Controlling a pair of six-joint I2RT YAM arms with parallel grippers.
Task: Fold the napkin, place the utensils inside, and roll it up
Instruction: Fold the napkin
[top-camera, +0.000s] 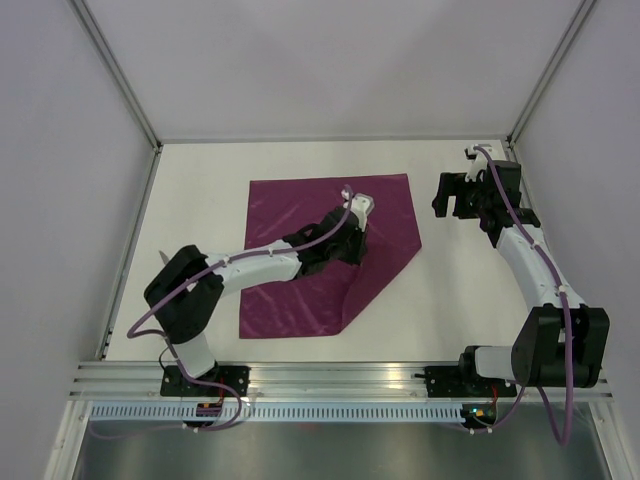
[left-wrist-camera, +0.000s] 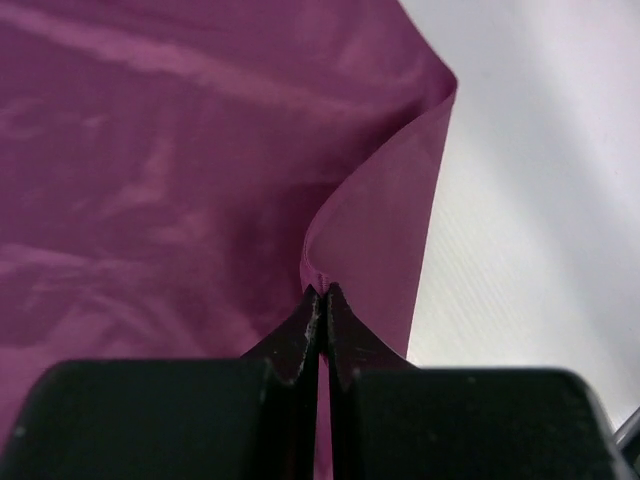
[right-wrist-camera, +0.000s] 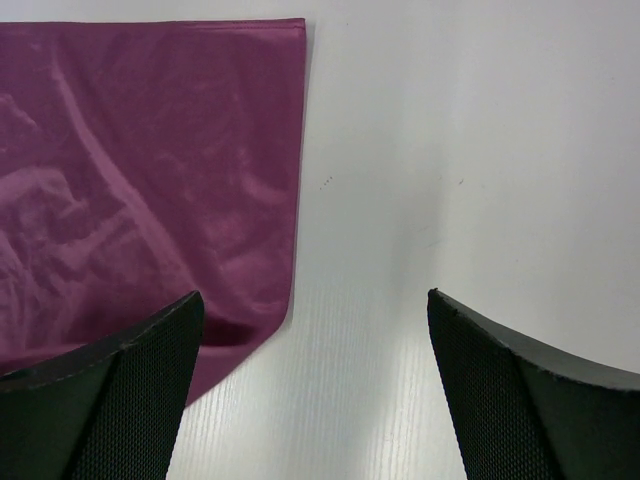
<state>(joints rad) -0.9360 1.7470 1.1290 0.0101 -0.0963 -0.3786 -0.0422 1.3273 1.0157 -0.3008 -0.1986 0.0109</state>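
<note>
The magenta-purple napkin (top-camera: 290, 205) lies spread on the white table, with its near right corner lifted and turned in over the cloth. My left gripper (top-camera: 355, 245) is over the napkin's right half. In the left wrist view it (left-wrist-camera: 322, 292) is shut on a raised fold of the napkin (left-wrist-camera: 150, 150). My right gripper (top-camera: 452, 205) is open and empty, to the right of the cloth. In the right wrist view it (right-wrist-camera: 315, 300) hovers over bare table beside the napkin's right edge (right-wrist-camera: 150, 150). Only the tip of a utensil is in view, at the left beside my left arm's elbow.
The white table (top-camera: 470, 290) is walled by pale panels at the left, back and right. A metal rail (top-camera: 340, 380) with both arm bases runs along the near edge.
</note>
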